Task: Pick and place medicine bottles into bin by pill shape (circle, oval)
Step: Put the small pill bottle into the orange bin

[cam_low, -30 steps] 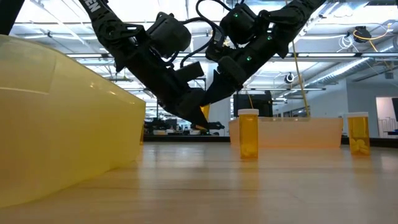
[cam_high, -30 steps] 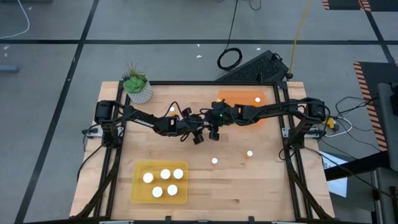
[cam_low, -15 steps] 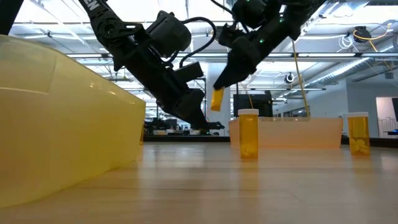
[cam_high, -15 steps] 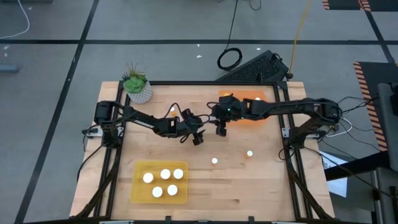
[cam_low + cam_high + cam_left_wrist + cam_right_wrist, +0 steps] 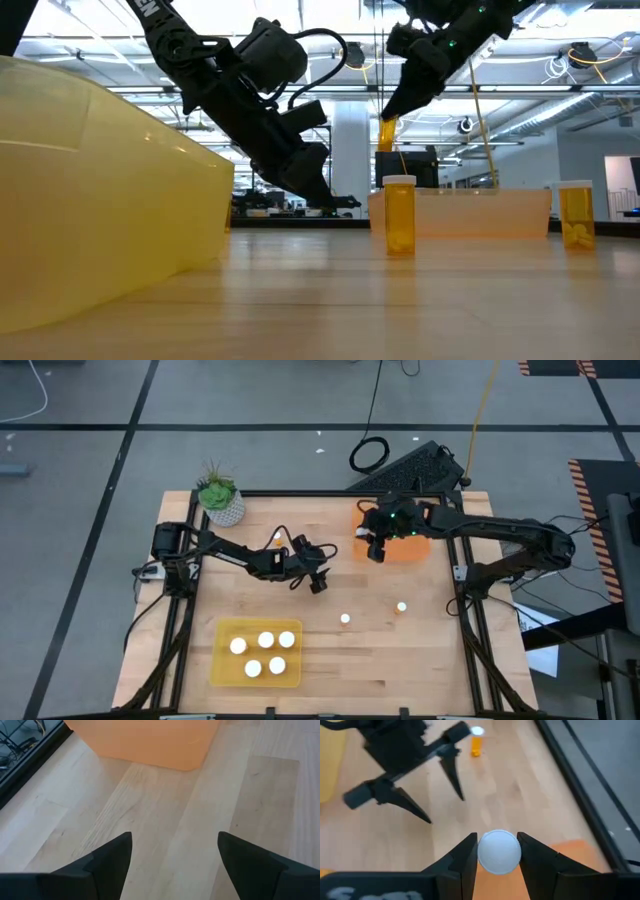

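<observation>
Above the left end of the orange tray (image 5: 408, 546), my right gripper (image 5: 377, 552) is shut on a small orange medicine bottle (image 5: 388, 131) with a white cap. My left gripper (image 5: 318, 583) hangs open over bare wood at the table's middle, nothing between its fingers (image 5: 112, 856). Two more bottles (image 5: 345, 618) (image 5: 401, 606) stand upright on the table to the near right. A further bottle (image 5: 277, 538) stands beside the left arm. The yellow tray (image 5: 225, 672) at the near left holds several bottles. My right gripper pinches the bottle's white round cap (image 5: 499, 851) between its two fingers, one on each side of the cap. The fingers come from above, slanting down. The orange body (image 5: 388, 133) hangs below them, slightly tilted, clear of table and tray.
A white pot with a green plant (image 5: 220, 500) stands at the far left corner. A black frame rail (image 5: 300, 494) runs round the table. The left arm (image 5: 240, 555) stretches across the table's middle. Bare wood lies between the two trays.
My right gripper has moved away from the left gripper, up and toward the far right, to the orange tray's left end. It has carried the bottle from low beside the left gripper's fingertips to well above the table.
</observation>
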You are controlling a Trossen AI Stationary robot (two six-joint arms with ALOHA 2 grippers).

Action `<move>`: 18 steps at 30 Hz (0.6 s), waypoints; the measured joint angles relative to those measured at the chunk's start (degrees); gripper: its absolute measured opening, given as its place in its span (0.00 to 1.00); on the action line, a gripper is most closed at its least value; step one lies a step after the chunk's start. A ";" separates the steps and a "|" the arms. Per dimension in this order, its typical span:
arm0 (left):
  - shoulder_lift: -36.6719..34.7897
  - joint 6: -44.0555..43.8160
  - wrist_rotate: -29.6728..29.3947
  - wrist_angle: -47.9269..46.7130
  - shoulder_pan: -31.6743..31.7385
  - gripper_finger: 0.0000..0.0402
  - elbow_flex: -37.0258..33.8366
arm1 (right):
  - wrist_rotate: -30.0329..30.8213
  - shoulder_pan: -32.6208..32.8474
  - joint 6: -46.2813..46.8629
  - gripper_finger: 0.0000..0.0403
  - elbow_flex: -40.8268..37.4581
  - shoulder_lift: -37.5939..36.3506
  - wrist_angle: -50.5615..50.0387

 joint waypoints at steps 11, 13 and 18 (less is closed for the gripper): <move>0.00 -0.14 0.72 0.36 0.00 0.74 -0.02 | -0.13 -12.01 -3.64 0.31 0.00 -2.85 -5.14; 0.00 -0.23 1.28 0.49 0.00 0.74 -0.02 | -0.13 -14.24 -4.11 0.31 0.00 -2.46 -5.63; 0.00 -0.28 1.54 0.55 0.00 0.74 -0.02 | -0.15 -18.58 -4.40 0.31 -0.16 -1.04 -5.38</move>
